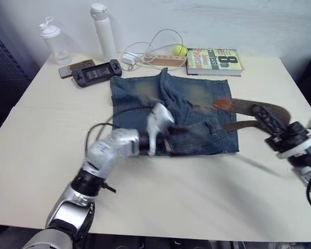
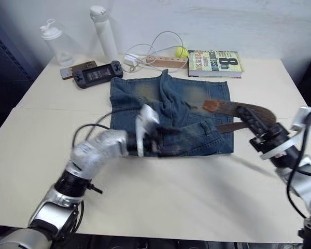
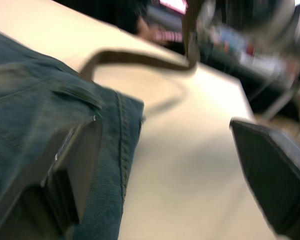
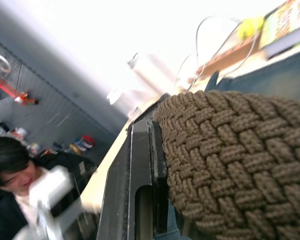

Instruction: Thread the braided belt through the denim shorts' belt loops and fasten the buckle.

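Note:
The denim shorts lie flat mid-table, waistband toward me. My left gripper is open at the waistband edge: one finger is above the denim and the other hangs over the bare table. The braided belt curves off the shorts' right side, its tan tip in the air above the denim. My right gripper is shut on the belt just right of the shorts. One belt loop shows near the waistband's right end. The buckle is hidden.
Behind the shorts lie a book, a tennis ball on a wooden block with a white cable, a game controller, a phone and two bottles. A person shows in the right wrist view.

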`<state>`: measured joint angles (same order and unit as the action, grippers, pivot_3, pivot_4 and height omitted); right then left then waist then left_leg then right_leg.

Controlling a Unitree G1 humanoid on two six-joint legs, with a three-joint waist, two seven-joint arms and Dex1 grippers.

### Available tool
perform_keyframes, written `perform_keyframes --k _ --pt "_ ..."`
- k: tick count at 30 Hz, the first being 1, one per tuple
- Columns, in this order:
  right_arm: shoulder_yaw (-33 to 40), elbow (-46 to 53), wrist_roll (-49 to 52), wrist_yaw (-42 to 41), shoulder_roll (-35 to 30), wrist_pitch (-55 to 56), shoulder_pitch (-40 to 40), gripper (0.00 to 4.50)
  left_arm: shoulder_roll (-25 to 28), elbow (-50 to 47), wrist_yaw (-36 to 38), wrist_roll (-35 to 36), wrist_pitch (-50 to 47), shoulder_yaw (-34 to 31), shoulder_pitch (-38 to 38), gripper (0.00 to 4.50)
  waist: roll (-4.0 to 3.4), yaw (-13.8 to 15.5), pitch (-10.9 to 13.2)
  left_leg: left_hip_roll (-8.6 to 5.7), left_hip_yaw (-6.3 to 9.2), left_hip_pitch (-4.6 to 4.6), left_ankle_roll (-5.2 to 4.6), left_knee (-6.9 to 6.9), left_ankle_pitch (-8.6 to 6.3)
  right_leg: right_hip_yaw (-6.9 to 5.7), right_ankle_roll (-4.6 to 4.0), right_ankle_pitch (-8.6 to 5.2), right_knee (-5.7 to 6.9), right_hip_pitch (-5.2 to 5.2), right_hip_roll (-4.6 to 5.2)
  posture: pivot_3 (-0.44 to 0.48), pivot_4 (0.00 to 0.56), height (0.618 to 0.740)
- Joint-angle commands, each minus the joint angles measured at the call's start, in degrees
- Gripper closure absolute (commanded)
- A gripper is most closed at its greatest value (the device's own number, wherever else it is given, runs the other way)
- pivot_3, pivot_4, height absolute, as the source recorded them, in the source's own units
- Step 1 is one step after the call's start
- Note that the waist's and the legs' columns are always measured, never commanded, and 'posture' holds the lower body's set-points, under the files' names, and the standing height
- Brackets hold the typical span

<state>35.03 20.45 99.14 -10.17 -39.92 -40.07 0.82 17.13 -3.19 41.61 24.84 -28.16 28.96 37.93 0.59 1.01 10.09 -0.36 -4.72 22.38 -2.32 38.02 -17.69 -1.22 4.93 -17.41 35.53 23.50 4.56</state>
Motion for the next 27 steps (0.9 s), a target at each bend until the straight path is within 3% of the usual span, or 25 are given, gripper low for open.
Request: perform_keyframes --k 1,6,13,18,22,27 --pt "4.92 1.94 2.17 0.6 -0.76 0.69 -1.95 4.5 -3.3 5.11 2.66 -10.02 13.82 4.16 2.58 0.04 0.02 0.22 0.01 0.01 0.0 0.05 -0.01 0.0 0.0 0.01 0.0 0.0 0.0 0.06 0.0 0.0 0.15 0.708" --pt "6.67 5.16 2.01 2.17 0.59 2.17 -4.37 4.5 -9.15 20.18 -2.6 -22.03 27.66 5.24 6.88 0.04 -0.01 0.1 0.01 0.03 0.0 0.03 -0.45 0.0 -0.16 0.04 -0.02 -0.01 0.1 0.1 0.0 0.0 0.15 0.708" --pt "7.71 8.91 1.26 4.29 3.58 5.11 -7.73 4.5 -15.67 31.14 -4.22 -27.08 34.64 3.47 9.89 0.04 0.02 0.38 0.03 0.02 0.02 0.13 -0.55 0.02 -0.16 -0.01 0.04 0.02 0.07 0.14 0.02 0.0 0.15 0.708" --pt "7.35 8.58 3.25 8.69 5.74 9.16 -5.18 4.5 -20.54 47.1 -10.42 -33.77 40.41 3.68 13.34 0.04 0.06 0.43 0.06 0.02 0.02 0.16 -0.6 0.12 -0.18 -0.03 0.1 0.05 0.08 0.13 0.02 0.0 0.15 0.708" --pt "6.99 8.6 2.37 9.72 5.15 9.51 -4.91 4.5 -21.85 57.05 -14.64 -40.29 45.74 5.38 16.58 1.18 0.09 0.42 0.07 0.02 0.02 0.13 -0.62 0.13 -0.18 -0.03 0.11 0.06 0.14 0.12 0.01 0.0 0.15 0.708" --pt "6.06 9.13 3.0 10.35 3.79 8.44 -5.28 4.5 -22.11 60.38 -14.18 -41.9 50.18 3.87 17.9 3.47 0.09 0.33 0.08 0.02 0.01 0.11 -0.65 0.14 -0.17 -0.02 0.14 0.08 0.13 0.08 0.03 0.0 0.15 0.708"
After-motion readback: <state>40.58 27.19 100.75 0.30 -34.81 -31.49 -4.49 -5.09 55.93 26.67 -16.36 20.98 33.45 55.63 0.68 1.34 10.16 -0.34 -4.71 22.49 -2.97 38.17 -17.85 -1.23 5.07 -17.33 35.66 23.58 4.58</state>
